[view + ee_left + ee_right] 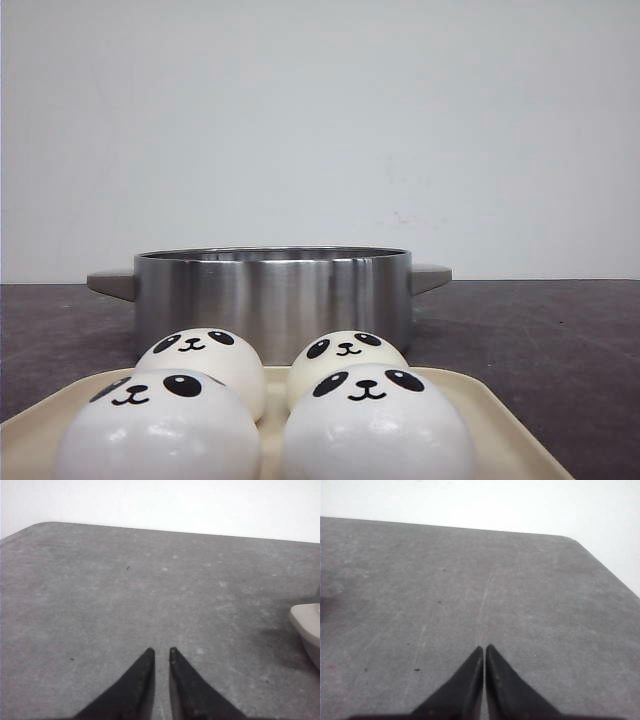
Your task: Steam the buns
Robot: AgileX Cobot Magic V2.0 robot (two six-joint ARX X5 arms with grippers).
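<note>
Front view: four buns (208, 362) sit on a cream tray (490, 415), steel pot (272, 295) just behind; neither end effector visible, so nothing started. Left wrist: left end effector (161, 652) nearly closed, empty, over bare surface (100, 595); pale object (306, 620) off to its side, probably the tray corner. Right wrist: right end effector (484, 648) closed, empty. Next: open, reach a bun.

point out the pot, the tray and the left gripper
pot (272, 295), front view, on its steel wall
tray (478, 402), front view, on its bare right rim
left gripper (161, 651), left wrist view, midway between the nearly closed fingertips
</note>
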